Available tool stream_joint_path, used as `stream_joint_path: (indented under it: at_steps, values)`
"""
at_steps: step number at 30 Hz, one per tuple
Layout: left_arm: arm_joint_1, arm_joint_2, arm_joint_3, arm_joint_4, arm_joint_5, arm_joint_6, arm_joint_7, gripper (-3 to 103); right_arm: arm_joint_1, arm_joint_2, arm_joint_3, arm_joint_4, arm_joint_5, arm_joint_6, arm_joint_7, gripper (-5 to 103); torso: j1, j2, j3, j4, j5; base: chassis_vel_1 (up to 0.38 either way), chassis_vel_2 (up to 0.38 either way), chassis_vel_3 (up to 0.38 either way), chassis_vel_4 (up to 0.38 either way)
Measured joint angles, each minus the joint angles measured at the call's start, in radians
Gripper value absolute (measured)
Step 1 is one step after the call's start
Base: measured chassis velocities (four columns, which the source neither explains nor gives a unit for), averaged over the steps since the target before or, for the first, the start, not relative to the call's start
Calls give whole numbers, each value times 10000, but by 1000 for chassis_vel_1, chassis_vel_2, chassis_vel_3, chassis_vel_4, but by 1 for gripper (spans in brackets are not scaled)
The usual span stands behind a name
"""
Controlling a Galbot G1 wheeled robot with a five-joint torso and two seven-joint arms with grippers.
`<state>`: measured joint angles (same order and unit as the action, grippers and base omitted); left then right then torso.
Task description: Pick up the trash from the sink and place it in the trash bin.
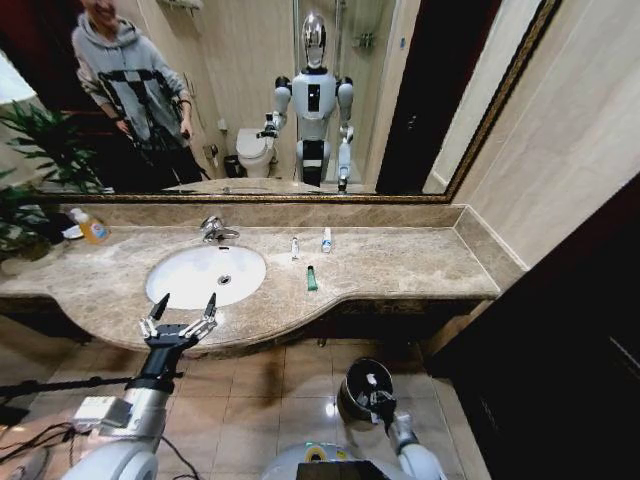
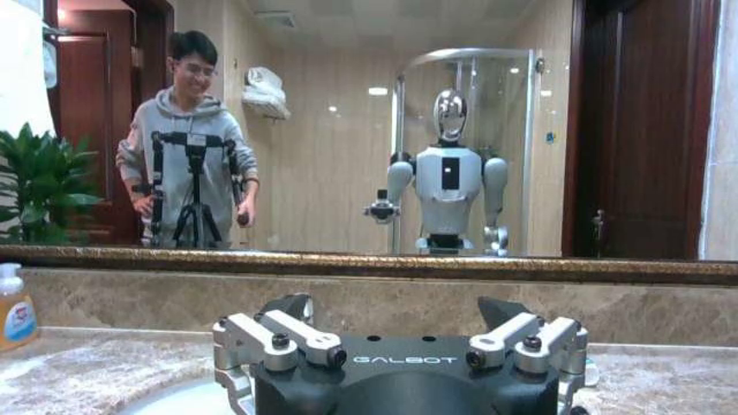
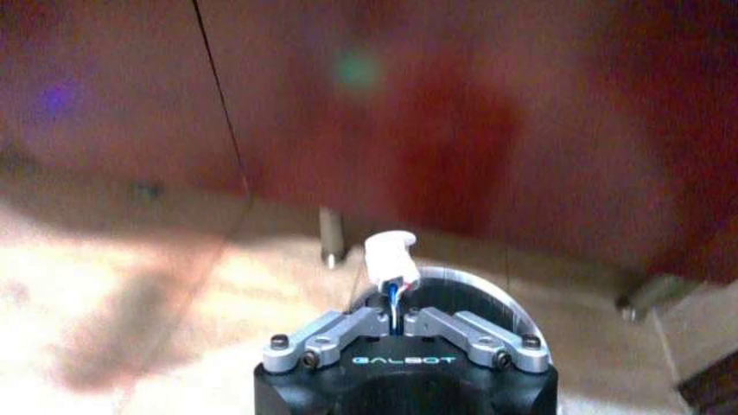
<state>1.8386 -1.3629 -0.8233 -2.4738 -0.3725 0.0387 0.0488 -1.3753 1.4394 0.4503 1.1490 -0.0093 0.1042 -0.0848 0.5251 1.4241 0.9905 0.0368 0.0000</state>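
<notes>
The white oval sink [image 1: 190, 280] sits in a beige marble counter [image 1: 400, 265] and holds nothing but its drain. Three pieces of trash lie on the counter just right of it: a white tube [image 1: 295, 247], a white mini bottle with a blue label [image 1: 326, 240] and a green tube [image 1: 311, 278]. My left gripper [image 1: 182, 310] hovers open at the counter's front edge, just in front of the basin [image 2: 173, 399], its fingers [image 2: 302, 307] spread wide. Low on the floor, my right gripper [image 1: 378, 400] is over the dark trash bin [image 1: 352, 385], shut on a white tube [image 3: 392, 255] above the shiny rim [image 3: 479, 290].
A chrome faucet [image 1: 213, 230] stands behind the basin. An orange soap bottle [image 1: 92, 228] and a plant [image 1: 25, 200] are at the counter's far left. A large mirror [image 1: 300, 90] backs the counter. A dark cabinet [image 1: 560, 340] lies to the right.
</notes>
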Motion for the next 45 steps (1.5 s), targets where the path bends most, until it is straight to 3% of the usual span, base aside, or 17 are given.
stream_joint_path:
  at_steps: [8, 15, 18, 24, 28, 30, 31, 34, 36, 38, 39, 42, 45]
  values:
    - [0, 0, 0, 0, 0, 0, 0, 100, 2066, 390, 218, -3201, -872, 334, 30, 1, 1, 0, 0, 1, -1, 0, 0, 0, 0]
    - [0, 0, 0, 0, 0, 0, 0, 100, 2723, 494, 239, -4036, -1079, 534, 199, -2, 1, 0, 0, 0, -1, 0, 0, 0, 0]
    - [0, 1, 0, 0, 0, 0, 0, 100, 2800, 494, 238, -4146, -1179, 558, 310, 12, 1, 0, 0, 0, 0, 0, 0, 0, 0]
    - [0, 0, 0, 0, 0, 0, 0, 100, 2753, 454, 232, -4053, -1195, 602, 392, 28, 0, 0, 0, 0, 0, 0, 0, 0, 0]
    - [0, 0, 0, 0, 0, 0, 0, 100, 2455, 423, 231, -3604, -1207, 537, 436, 50, 0, 0, -1, 0, 0, 0, 0, 0, 0]
    - [0, 0, 0, 0, 0, 0, 0, 100, 2371, 413, 232, -3476, -1206, 507, 440, 50, 0, 0, 0, 0, 0, 0, 0, 0, 0]
    - [0, 0, 0, 0, 0, 0, 0, 100, 2280, 396, 235, -3331, -1194, 461, 441, 55, 0, 0, -1, 0, 1, 0, 0, 0, 0]
    - [0, 1, 0, 0, 0, 0, 0, 100, 1872, 321, 237, -2689, -995, 278, 443, 71, 0, 0, -1, 0, 0, 0, 0, 0, 0]
    - [0, 0, 0, 0, 0, 0, 0, 100, 1731, 304, 241, -2452, -924, 208, 454, 71, 0, 0, -1, 0, 1, 0, 0, 0, 0]
    - [0, 0, 0, 0, 0, 0, 0, 100, 1231, 237, 292, -1526, -740, -144, 471, 83, 0, 0, -1, 0, 1, 0, 0, 0, 0]
    - [0, 0, 0, 0, 0, 0, 0, 100, 1231, 237, 292, -1526, -740, -144, 471, 83, 0, 0, -1, 0, 1, 0, 0, 0, 0]
    - [0, 0, 0, 0, 0, 0, 0, 100, 574, 108, 420, -239, -645, -117, 732, 97, 0, 0, -1, 0, 1, 0, 0, 0, 0]
    - [0, 0, 0, 0, 0, 0, 1, 100, 130, 39, 538, 705, -493, -127, 987, 99, 0, 0, -1, -1, 1, 0, 0, 0, 0]
